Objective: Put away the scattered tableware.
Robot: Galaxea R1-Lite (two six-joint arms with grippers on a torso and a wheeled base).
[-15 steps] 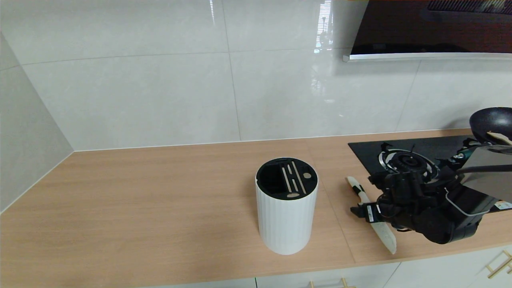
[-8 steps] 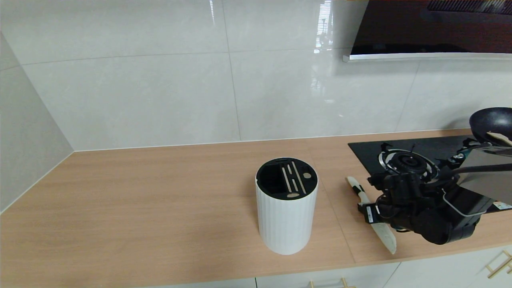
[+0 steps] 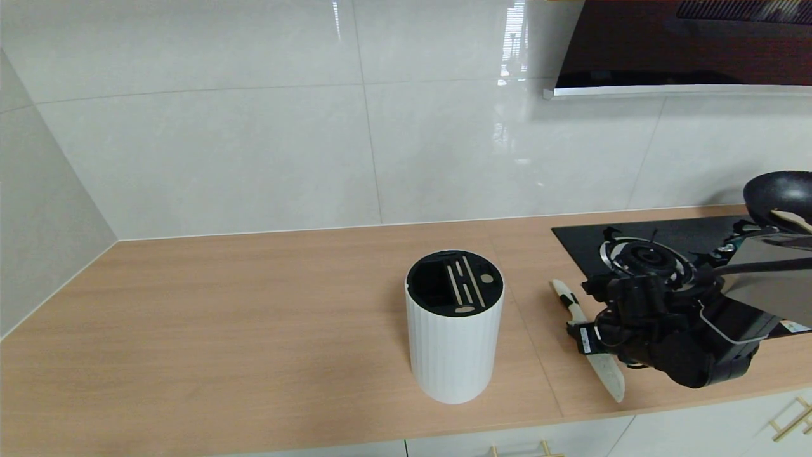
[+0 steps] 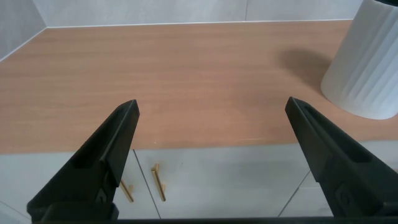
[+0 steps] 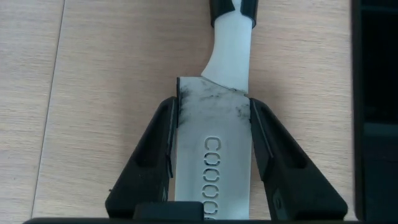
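Though arm (image 3: 698, 362) masks grip overhead, R fingers (image 5: 154, 158) pinch knife blade (image 5: 214, 134); L fingers (image 4: 106, 155) apart.

The light wood-grain counter (image 3: 254, 330) looks smooth and matt. The white ribbed cylindrical holder (image 3: 453, 343) seems matt plastic, its slotted top black. The pale knife (image 5: 214, 134) has a smooth blade, dark-speckled, with embossed C and O shapes. The white wall tiles (image 3: 254, 146) and black glass hob (image 3: 577, 244) are glossy.

A: Any words or numbers you can read?

B: None. The knife (image 5: 214, 155) blade has 1 row of stamped shapes like a C and Os. A small white tag (image 3: 584, 341) on the right gripper (image 5: 213, 109) and a sticker (image 3: 797, 325) on the hob (image 3: 583, 244) are too small to read.
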